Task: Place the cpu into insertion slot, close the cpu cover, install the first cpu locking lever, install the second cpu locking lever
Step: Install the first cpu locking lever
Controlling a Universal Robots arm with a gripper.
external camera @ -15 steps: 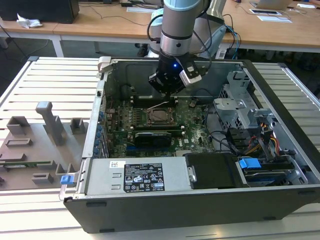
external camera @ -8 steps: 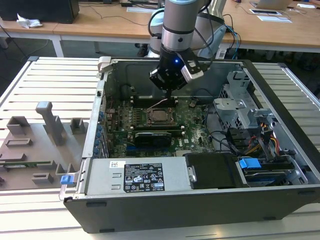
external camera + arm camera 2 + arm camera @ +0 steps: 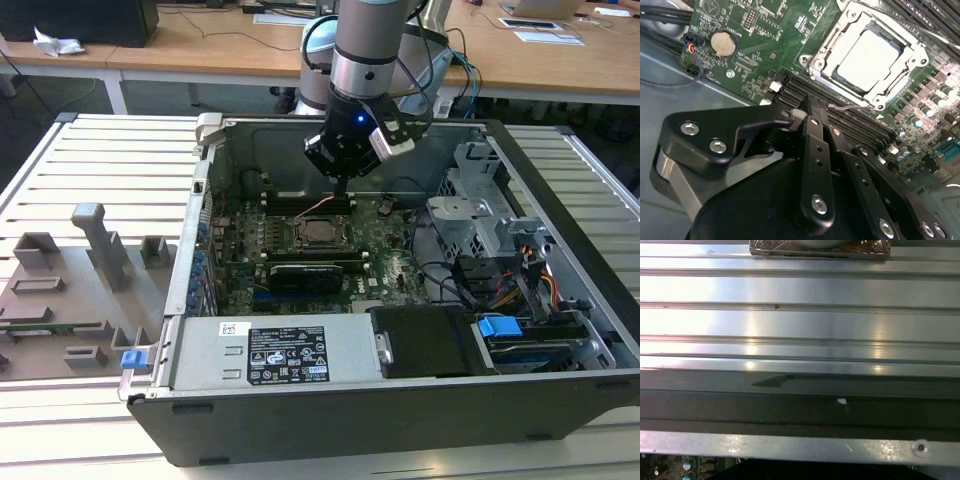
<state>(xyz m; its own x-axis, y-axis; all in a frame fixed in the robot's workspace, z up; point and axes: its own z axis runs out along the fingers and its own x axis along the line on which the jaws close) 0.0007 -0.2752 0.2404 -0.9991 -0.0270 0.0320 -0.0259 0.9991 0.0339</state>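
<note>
We are looking at the gripper (image 3: 812,112) hanging inside the open case (image 3: 560,390), its fingers (image 3: 815,150) pressed together with nothing between them, tips just above the memory slots (image 3: 850,125). Beyond the tips, a short way across the board (image 3: 755,45), the cpu (image 3: 867,60) is already lying in the slot (image 3: 820,65), with the cover (image 3: 890,82) folded down around it, its silver top showing through the cut-out. A thin wire lever (image 3: 850,106) is reaching out from the corner of the frame, over the memory slots to the fingertips; we are judging it to be the piece in hand now.

That lever is looking like stiff, springy steel: light, thin, smooth, likely to slip off a pad and snap back. We are judging its bent end the best place to push or hook it. The chip itself is light, rigid and fragile underneath, so pressing on the frame calls for care.

We are not able to tell whether a second lever is latched, nor to make one out. In the exterior view the gripper (image 3: 345,180) is covering the board behind the socket (image 3: 318,232).
</note>
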